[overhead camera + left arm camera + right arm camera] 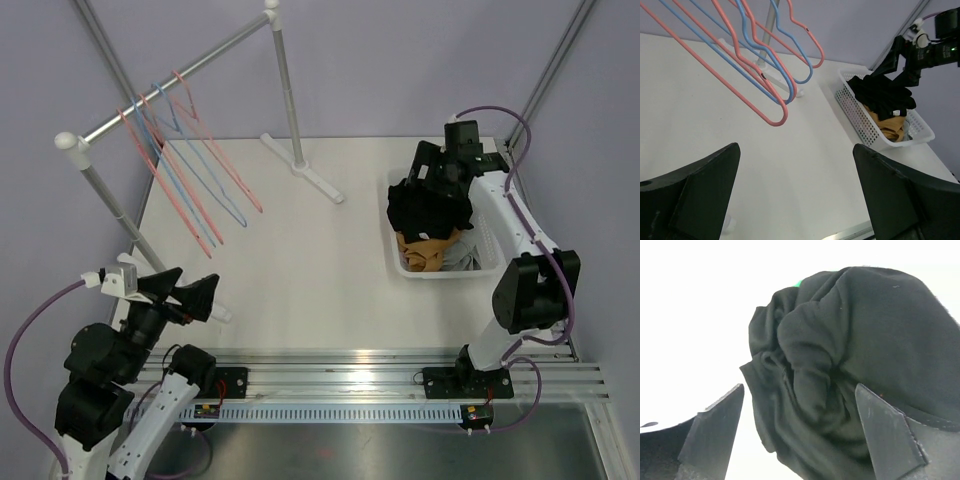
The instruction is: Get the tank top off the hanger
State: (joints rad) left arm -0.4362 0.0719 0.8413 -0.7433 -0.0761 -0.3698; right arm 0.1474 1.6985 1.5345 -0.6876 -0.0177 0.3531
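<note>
The black tank top (pixel 428 210) lies bunched on top of other clothes in the white basket (pixel 440 272) at the right, off the hangers. My right gripper (pixel 424 178) is open just above it. In the right wrist view the crumpled black cloth (pixel 850 335) fills the space beyond the spread fingers of my right gripper (pixel 800 405). Several pink and blue hangers (pixel 190 175) hang bare on the rail at the far left. My left gripper (pixel 195 295) is open and empty at the near left. It also shows in the left wrist view (pixel 796 165), above the bare table.
The rack's rail (pixel 170 85) runs across the far left, and its right post stands on a white foot (pixel 305 168) at the back middle. An orange-tan garment (pixel 425 250) lies under the tank top. The basket wall (pixel 860 122) and the hangers (pixel 775 75) show in the left wrist view.
</note>
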